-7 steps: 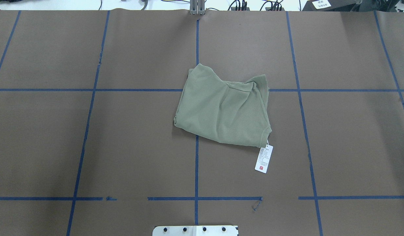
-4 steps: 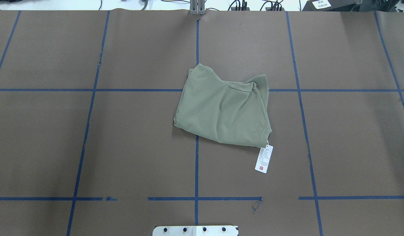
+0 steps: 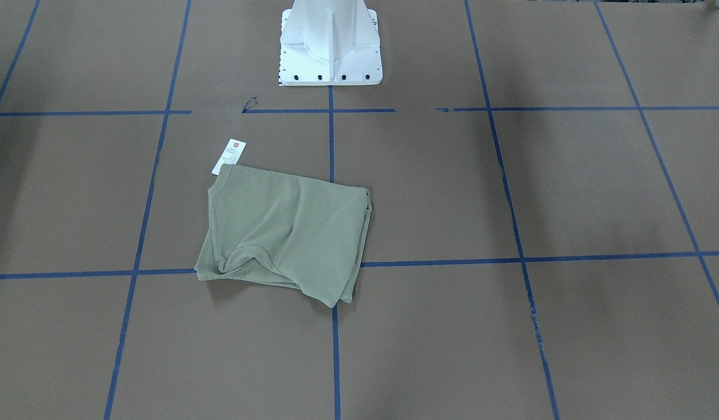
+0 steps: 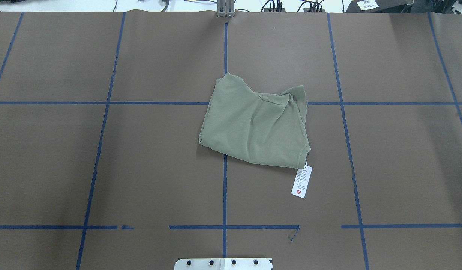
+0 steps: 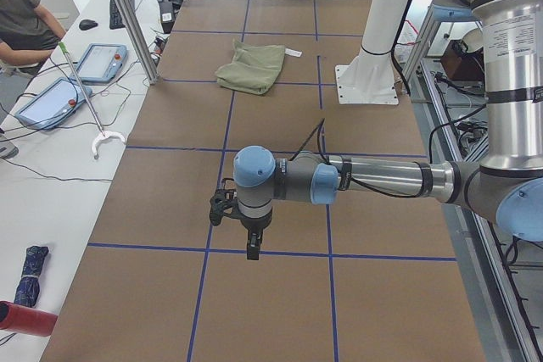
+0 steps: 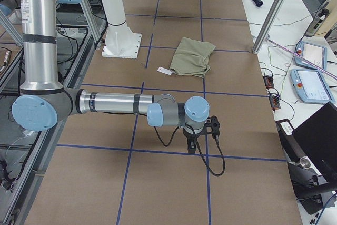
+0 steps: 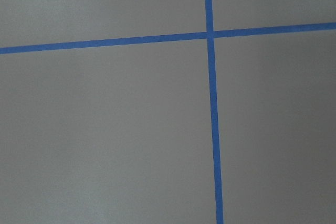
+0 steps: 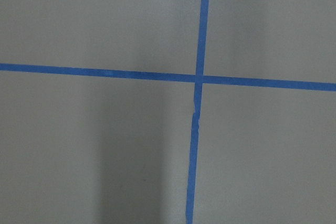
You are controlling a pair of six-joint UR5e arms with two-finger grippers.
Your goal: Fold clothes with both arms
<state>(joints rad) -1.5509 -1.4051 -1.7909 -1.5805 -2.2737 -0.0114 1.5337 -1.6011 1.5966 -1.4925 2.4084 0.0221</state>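
– Lying near the middle of the surface (image 4: 159, 168), the shirt (image 4: 253, 127) is sitting as a rumpled bundle, skewed against the blue tape lines (image 4: 224, 195). Its white tag (image 4: 302, 182) is sticking out flat on the side nearer the robot's white base (image 3: 330, 41). What is looking risky?

– The left arm (image 5: 382, 180) and the right arm (image 6: 110, 103) are hanging well apart from it, one over each end of the surface. The left fingers (image 5: 252, 246) and the right fingers (image 6: 191, 146) are showing only in the side views. Whether they are spread or closed cannot be told, though nothing is dangling from either. The wrist cameras are showing only bare brown surface and tape.

– So the trouble is likely coming from the reach back in?

– Probably. The far corner on the robot's right is bunching up, and the layers are lying loose. Fingers pinching only the top layer are likely pulling the bundle open rather than folding it. The soft knit is also likely sliding on the smooth surface when tugged from one side. And the tag on its string is probably snagging or getting trapped in a fold.

– Are any bins or trays holding anything?

– None are showing on the surface; the shirt is resting directly on it.
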